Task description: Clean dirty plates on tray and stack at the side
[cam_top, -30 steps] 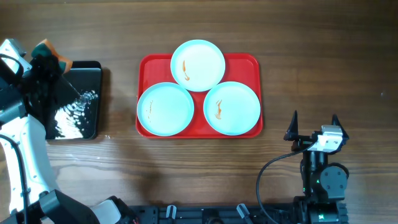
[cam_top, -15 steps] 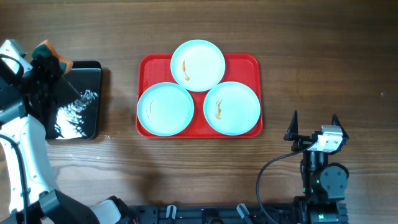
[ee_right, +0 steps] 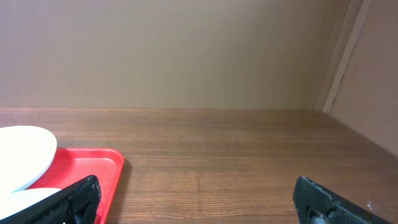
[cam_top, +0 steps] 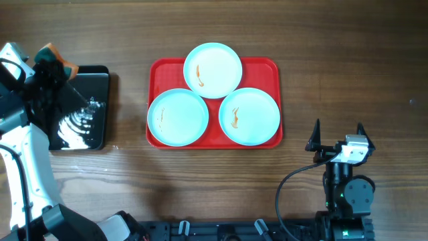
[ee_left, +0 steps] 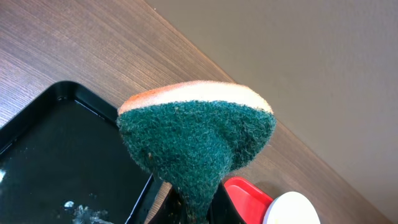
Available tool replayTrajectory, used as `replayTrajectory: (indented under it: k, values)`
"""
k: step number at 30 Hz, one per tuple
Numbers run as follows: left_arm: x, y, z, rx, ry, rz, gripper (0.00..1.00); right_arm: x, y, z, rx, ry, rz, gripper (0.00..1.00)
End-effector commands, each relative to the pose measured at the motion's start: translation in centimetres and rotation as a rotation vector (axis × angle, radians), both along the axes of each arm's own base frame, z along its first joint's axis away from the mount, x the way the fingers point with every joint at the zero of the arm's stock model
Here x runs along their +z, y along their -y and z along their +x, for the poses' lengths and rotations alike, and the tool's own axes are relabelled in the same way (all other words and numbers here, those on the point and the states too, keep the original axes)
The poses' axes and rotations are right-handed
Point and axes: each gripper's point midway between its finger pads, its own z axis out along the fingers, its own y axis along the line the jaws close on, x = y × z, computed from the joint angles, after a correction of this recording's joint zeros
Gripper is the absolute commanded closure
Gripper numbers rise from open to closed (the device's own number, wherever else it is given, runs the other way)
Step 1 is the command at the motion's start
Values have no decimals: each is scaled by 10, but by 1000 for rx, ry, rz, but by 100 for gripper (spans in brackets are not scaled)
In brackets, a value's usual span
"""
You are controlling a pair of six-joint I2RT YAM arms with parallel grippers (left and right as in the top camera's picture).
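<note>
Three pale mint plates lie on the red tray (cam_top: 164, 73): one at the back (cam_top: 212, 70), one front left (cam_top: 178, 117), one front right (cam_top: 249, 116). Each carries a small orange-brown smear. My left gripper (cam_top: 55, 65) hovers over the far left corner of the black tray (cam_top: 90, 87), shut on a sponge (ee_left: 199, 137) with a green scouring face and an orange back. The left gripper (ee_left: 198, 208) pinches the sponge's lower end. My right gripper (cam_top: 338, 130) rests open near the table's front right, apart from the tray, with nothing between its fingers (ee_right: 78, 199).
The black tray (ee_left: 56, 155) holds shiny water with white suds. In the right wrist view the red tray's corner (ee_right: 93, 165) and a plate edge (ee_right: 22, 152) show at left, with bare wood ahead and a wall behind.
The glinting water in the black tray has shifted its pattern. Neither arm nor any plate has visibly moved.
</note>
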Motion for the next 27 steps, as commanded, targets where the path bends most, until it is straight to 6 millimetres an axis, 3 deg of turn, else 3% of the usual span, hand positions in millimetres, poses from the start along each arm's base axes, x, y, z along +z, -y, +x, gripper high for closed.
replayTrajectory:
  k: [1,27]
  values:
    - [5,-1,1,0,11,3,96,3,-1,0,9,12,-8,0]
    - [-4,-2,2,0,-11,-11,96,3,-1,0,9,12,-8,0]
